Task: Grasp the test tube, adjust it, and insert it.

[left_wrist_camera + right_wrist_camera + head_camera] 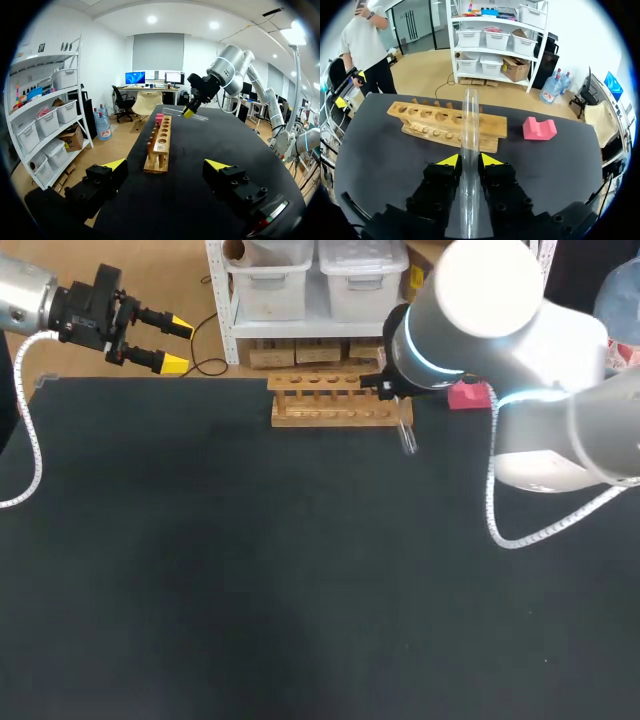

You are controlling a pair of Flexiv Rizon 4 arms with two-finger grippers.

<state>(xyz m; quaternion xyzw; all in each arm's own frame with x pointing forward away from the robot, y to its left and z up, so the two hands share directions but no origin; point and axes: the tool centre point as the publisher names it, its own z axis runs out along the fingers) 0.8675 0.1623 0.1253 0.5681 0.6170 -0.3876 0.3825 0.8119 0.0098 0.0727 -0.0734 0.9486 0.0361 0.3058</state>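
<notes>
Jaws of our right gripper [468, 161] pinch the clear test tube [469, 120] from 2 sides — it juts out ahead of them, above the table [250, 590], beside the end of the wooden rack [445, 122] nearest the pink block [539, 128]. Our left gripper [177, 344] gapes wide, holding nothing, well apart from the rack.

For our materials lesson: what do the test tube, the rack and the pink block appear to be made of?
The test tube seems clear glass or plastic, glossy: the rack shows through it. The rack seems bare pale wood, matt, with drilled holes. The pink block may be foam or plastic: uniform matt colour.
</notes>
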